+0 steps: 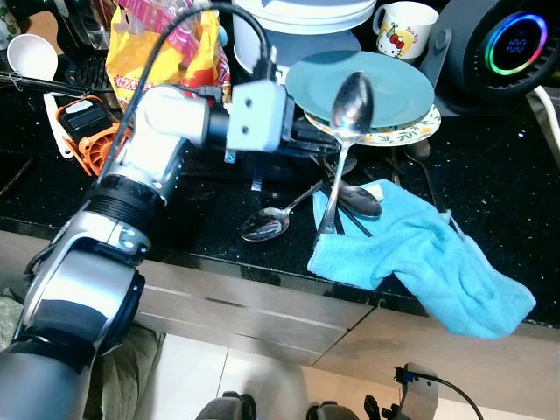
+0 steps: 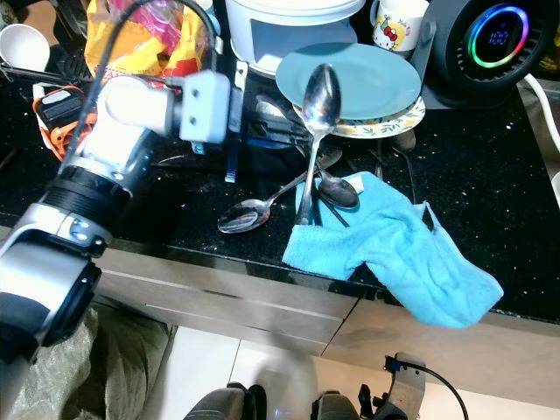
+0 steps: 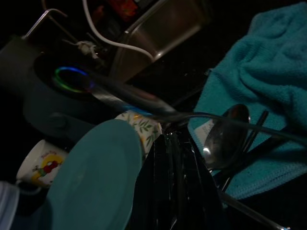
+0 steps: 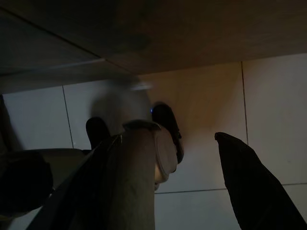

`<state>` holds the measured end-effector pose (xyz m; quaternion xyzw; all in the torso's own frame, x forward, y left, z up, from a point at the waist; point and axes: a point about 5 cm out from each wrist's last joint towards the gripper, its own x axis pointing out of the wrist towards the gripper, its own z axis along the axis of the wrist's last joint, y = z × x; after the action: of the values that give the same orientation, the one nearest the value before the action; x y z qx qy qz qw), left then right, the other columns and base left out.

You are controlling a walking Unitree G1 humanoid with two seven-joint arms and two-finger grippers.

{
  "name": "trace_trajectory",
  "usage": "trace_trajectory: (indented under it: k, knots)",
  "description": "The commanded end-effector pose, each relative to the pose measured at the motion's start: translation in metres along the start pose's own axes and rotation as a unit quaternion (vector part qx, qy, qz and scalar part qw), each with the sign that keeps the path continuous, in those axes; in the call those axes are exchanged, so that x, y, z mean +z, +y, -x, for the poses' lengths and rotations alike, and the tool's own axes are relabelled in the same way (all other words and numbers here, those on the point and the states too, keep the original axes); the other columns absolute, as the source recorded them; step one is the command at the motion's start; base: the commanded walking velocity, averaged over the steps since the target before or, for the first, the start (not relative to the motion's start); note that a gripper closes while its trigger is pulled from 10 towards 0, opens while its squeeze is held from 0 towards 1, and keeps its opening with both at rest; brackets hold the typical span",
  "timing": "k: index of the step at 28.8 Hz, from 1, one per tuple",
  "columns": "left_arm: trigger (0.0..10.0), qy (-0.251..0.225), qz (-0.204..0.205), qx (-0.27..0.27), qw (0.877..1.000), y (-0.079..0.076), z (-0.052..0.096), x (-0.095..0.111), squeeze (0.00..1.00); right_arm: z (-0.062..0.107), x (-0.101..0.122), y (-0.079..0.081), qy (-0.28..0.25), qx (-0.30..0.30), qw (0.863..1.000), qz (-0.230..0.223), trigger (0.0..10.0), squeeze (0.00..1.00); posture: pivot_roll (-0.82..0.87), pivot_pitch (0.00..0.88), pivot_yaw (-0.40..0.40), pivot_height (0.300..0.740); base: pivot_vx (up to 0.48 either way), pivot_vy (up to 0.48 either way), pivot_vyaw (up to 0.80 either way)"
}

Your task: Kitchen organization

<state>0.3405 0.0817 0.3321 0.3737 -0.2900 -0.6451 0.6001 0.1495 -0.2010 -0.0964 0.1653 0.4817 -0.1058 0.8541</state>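
I had the left gripper point(image 1: 325, 150) clamped on one spoon point(image 1: 351, 107) — two more spoons point(image 1: 267, 224) lay near the towel point(image 1: 420, 254), by two stacked plates point(image 1: 394, 83).

1. The worktop point(image 1: 516, 201) is black with tiny sparkly flecks.
2. The towel point(image 1: 420, 249) is bright turquoise.
3. A plain teal plate point(image 1: 394, 83) sits on a white plate with a leafy floral rim point(image 1: 407, 133).
4. The spoons are shiny silver, including the raised spoon point(image 1: 352, 103).
5. The white mug point(image 1: 404, 28) has a red and yellow cartoon print.
6. The snack bag point(image 1: 171, 48) is yellow and pink.
7. The dark speaker point(image 1: 516, 39) glows with a rainbow ring.
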Motion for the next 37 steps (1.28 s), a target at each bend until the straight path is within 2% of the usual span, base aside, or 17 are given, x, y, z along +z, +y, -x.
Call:
trace_trajectory:
  k: [1, 9, 12, 13, 14, 15, 16, 17, 18, 19, 23, 27, 28, 31, 32, 33, 37]
  knots:
    - [0.0, 0.001, 0.002, -0.002, 1.000, -0.002, 0.007, 0.000, 0.00, 0.001, -0.007, -0.001, 0.012, -0.005, 1.000, -0.006, 10.0, 0.00, 0.00, 0.164, 0.050, 0.740, 0.000, 0.000, 0.00]
    - [0.0, 0.024, 0.035, -0.005, 0.999, -0.018, 0.018, -0.006, 0.00, -0.001, 0.022, -0.002, -0.040, -0.004, 0.999, -0.034, 10.0, 0.00, 0.01, 0.162, 0.050, 0.740, 0.000, 0.000, 0.00]
    - [0.0, 0.025, 0.050, 0.016, 0.998, -0.023, 0.019, -0.011, 0.00, 0.002, 0.057, -0.017, -0.114, -0.023, 0.989, -0.089, 10.0, 0.00, 0.00, 0.168, 0.052, 0.740, 0.000, 0.000, 0.00]
    - [0.9, 0.017, 0.057, 0.037, 0.998, -0.025, 0.019, -0.011, 0.00, 0.009, 0.086, -0.034, -0.178, -0.045, 0.976, -0.119, 10.0, 0.00, 0.00, 0.170, 0.047, 0.740, 0.000, 0.000, 0.00]
    - [3.5, 0.009, 0.063, 0.050, 0.997, -0.024, 0.019, -0.010, 0.00, 0.013, 0.098, -0.042, -0.204, -0.056, 0.968, -0.134, 10.0, 0.00, 0.00, 0.170, 0.046, 0.740, 0.000, 0.000, 0.00]
    - [4.7, -0.004, 0.071, 0.068, 0.995, -0.023, 0.019, -0.009, 0.00, 0.019, 0.112, -0.052, -0.235, -0.070, 0.958, -0.148, 10.0, 0.00, -0.01, 0.170, 0.044, 0.740, 0.000, 0.000, 0.00]
    - [4.7, -0.004, 0.071, 0.068, 0.995, -0.023, 0.019, -0.009, 0.00, 0.019, 0.112, -0.052, -0.235, -0.070, 0.958, -0.148, 10.0, 0.00, -0.01, 0.170, 0.044, 0.740, 0.000, 0.000, 0.00]
    - [9.3, -0.014, 0.077, 0.081, 0.994, -0.023, 0.019, -0.007, 0.00, 0.025, 0.124, -0.061, -0.259, -0.081, 0.950, -0.156, 10.0, 0.00, -0.01, 0.170, 0.043, 0.740, 0.000, 0.000, 0.00]
    - [9.3, -0.014, 0.077, 0.081, 0.994, -0.023, 0.019, -0.007, 0.00, 0.025, 0.124, -0.061, -0.259, -0.081, 0.950, -0.156, 10.0, 0.00, -0.01, 0.170, 0.043, 0.740, 0.000, 0.000, 0.00]
    - [10.0, -0.031, 0.090, 0.098, 0.991, -0.022, 0.018, -0.004, 0.00, 0.031, 0.134, -0.070, -0.281, -0.092, 0.942, -0.158, 10.0, 0.00, -0.01, 0.169, 0.040, 0.740, 0.000, 0.000, 0.00]
    - [10.0, -0.072, 0.114, 0.131, 0.982, -0.024, 0.016, 0.002, 0.00, 0.046, 0.149, -0.095, -0.308, -0.138, 0.929, -0.151, 10.0, 0.00, -0.01, 0.165, 0.031, 0.740, 0.000, 0.000, 0.00]
    - [10.0, -0.100, 0.131, 0.166, 0.972, -0.023, 0.022, 0.009, 0.00, 0.059, 0.135, -0.131, -0.280, -0.227, 0.919, -0.161, 10.0, 0.00, -0.01, 0.164, 0.026, 0.740, 0.000, 0.000, 0.00]
    - [10.0, -0.100, 0.131, 0.166, 0.972, -0.023, 0.022, 0.009, 0.00, 0.059, 0.135, -0.131, -0.280, -0.227, 0.919, -0.161, 10.0, 0.00, -0.01, 0.164, 0.026, 0.740, 0.000, 0.000, 0.00]
    - [10.0, -0.121, 0.147, 0.178, 0.965, -0.024, 0.026, 0.014, 0.00, 0.068, 0.120, -0.153, -0.246, -0.304, 0.906, -0.160, 10.0, 0.00, -0.01, 0.166, 0.026, 0.740, 0.000, 0.000, 0.00]
    - [10.0, -0.135, 0.157, 0.177, 0.962, -0.026, 0.027, 0.017, 0.00, 0.075, 0.111, -0.165, -0.226, -0.348, 0.894, -0.171, 10.0, 0.00, -0.01, 0.167, 0.028, 0.740, 0.000, 0.000, 0.00]
    - [10.0, -0.158, 0.177, 0.177, 0.955, -0.030, 0.026, 0.024, 0.00, 0.087, 0.097, -0.184, -0.195, -0.413, 0.869, -0.191, 10.0, 0.00, -0.01, 0.168, 0.031, 0.740, 0.000, 0.000, 0.00]
    - [10.0, -0.171, 0.188, 0.174, 0.951, -0.032, 0.025, 0.027, 0.00, 0.094, 0.092, -0.194, -0.185, -0.444, 0.853, -0.202, 10.0, 0.00, -0.01, 0.167, 0.031, 0.740, 0.000, 0.000, 0.00]
